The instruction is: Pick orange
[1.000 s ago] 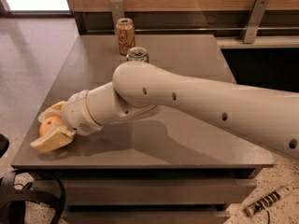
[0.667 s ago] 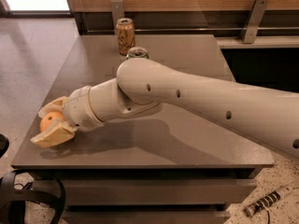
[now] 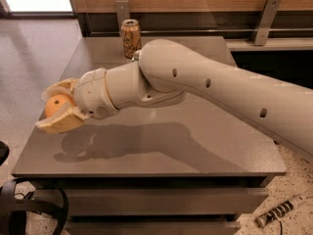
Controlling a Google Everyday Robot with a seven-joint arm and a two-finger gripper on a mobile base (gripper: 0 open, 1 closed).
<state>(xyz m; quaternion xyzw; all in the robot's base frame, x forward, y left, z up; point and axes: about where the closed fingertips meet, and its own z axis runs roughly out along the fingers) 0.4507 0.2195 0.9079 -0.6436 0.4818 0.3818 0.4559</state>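
The orange (image 3: pixel 55 105) is a round bright orange fruit held between the two tan fingers (image 3: pixel 59 124) of my gripper (image 3: pixel 54 105) at the left edge of the grey table (image 3: pixel 195 146). The gripper is shut on the orange and holds it above the tabletop, casting a shadow on the table below. My white arm reaches from the right across the table to it. Part of the orange is hidden by the fingers.
An orange-and-tan drink can (image 3: pixel 130 37) stands at the back of the table, beside the arm's elbow. A wood wall panel with metal brackets (image 3: pixel 265 21) runs behind. Black cables (image 3: pixel 19 209) lie on the floor at lower left, a power strip (image 3: pixel 279 210) at lower right.
The gripper with the orange has risen off the tabletop and moved slightly back along the left edge. A second can near the elbow is now hidden behind the arm.
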